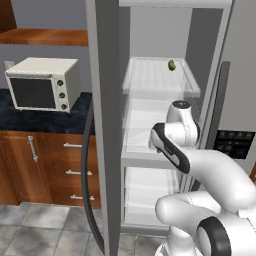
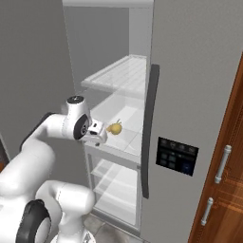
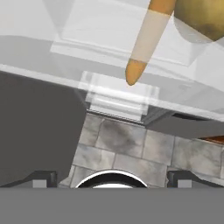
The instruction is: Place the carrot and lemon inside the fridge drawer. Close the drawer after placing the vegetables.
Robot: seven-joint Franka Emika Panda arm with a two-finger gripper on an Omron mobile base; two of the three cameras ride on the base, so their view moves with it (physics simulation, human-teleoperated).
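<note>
The gripper (image 2: 100,134) hangs wide and empty at the near rim of the fridge drawer (image 2: 114,153), where the carrot (image 3: 146,39) and lemon (image 2: 114,128) lie side by side, leaving the drawer to push shut.

Grey tile floor (image 1: 45,227); wooden cabinets (image 1: 47,167); toaster oven (image 1: 42,84) on dark counter (image 1: 45,117).

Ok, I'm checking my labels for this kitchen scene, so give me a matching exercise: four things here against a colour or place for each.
Things:
1. carrot
2. lemon
3. green fruit
4. toaster oven

Colour or place:
a. on the dark counter
b. yellow
c. on the upper fridge shelf
d. orange

Pairs: 1-d, 2-b, 3-c, 4-a
</note>
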